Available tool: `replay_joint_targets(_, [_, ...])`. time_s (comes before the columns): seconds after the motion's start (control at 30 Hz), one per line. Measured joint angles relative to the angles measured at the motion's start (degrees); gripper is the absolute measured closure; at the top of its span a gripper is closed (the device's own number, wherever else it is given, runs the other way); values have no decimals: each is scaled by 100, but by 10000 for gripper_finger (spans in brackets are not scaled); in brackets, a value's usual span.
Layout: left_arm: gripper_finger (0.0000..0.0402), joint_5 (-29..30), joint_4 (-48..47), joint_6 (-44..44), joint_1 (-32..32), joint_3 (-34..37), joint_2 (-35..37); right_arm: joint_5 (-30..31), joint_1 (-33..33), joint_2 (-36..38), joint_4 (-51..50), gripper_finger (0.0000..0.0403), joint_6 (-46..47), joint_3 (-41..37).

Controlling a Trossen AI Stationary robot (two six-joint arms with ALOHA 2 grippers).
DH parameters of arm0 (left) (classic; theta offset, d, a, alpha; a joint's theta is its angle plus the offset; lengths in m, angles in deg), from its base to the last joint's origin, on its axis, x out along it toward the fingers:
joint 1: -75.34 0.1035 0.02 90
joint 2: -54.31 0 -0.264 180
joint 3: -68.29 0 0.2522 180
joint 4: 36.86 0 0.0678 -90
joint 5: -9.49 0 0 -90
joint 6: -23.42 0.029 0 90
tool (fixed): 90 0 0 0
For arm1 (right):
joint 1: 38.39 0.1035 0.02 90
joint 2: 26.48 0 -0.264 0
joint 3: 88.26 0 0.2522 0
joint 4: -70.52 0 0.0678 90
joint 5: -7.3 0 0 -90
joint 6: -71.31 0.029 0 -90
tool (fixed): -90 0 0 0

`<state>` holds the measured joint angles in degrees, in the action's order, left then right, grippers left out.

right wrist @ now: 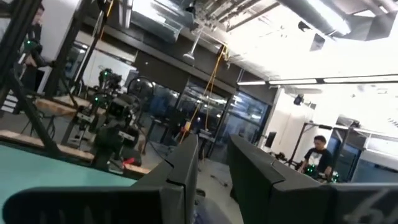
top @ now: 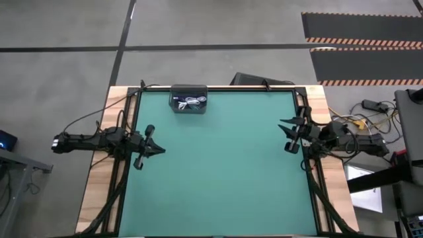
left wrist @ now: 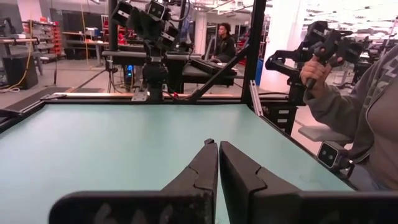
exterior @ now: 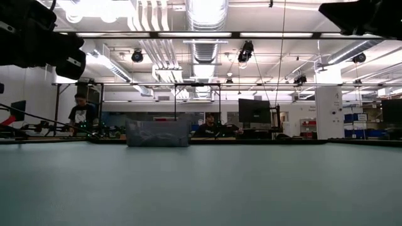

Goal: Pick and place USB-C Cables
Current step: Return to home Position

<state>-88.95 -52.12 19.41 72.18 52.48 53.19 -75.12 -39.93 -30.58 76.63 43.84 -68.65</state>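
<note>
Inside boxy grey bin (top: 189, 88), thin coiled cables (top: 192, 102); left jaws pressed together, right jaws apart.

Grey concrete floor (top: 66, 26) and hazard-striped black mats (top: 363, 30) lie beyond the table (top: 225, 178); silver ducts (exterior: 204, 9) and ceiling lights (exterior: 100, 7) overhead.

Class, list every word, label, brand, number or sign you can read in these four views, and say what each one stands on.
No text can be read anywhere.
Bin holding the USB-C Cables: no label visible.
Print on a person's shirt: too small to read.
Striped floor mats: pattern only, no words.
Left gripper and right gripper: no markings visible.
</note>
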Motion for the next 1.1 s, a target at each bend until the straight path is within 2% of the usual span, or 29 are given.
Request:
replay_joint_targets(0.2, [401, 2, 2, 39, -2, 1, 9, -7, 0, 405, -534, 328, 7, -46])
replay_joint_targets(0.73, [401, 17, 26, 214, 4, 15, -20, -83, 0, 407, -194, 335, 503, -514])
replay_joint_targets(0.93, [402, 44, 21, 654, 4, 13, -18, -151, 0, 407, -157, 335, 547, -516])
replay_joint_targets(1.1, [402, 51, 14, 752, 4, 12, -28, -3, 0, 304, -188, 331, 1067, -516])
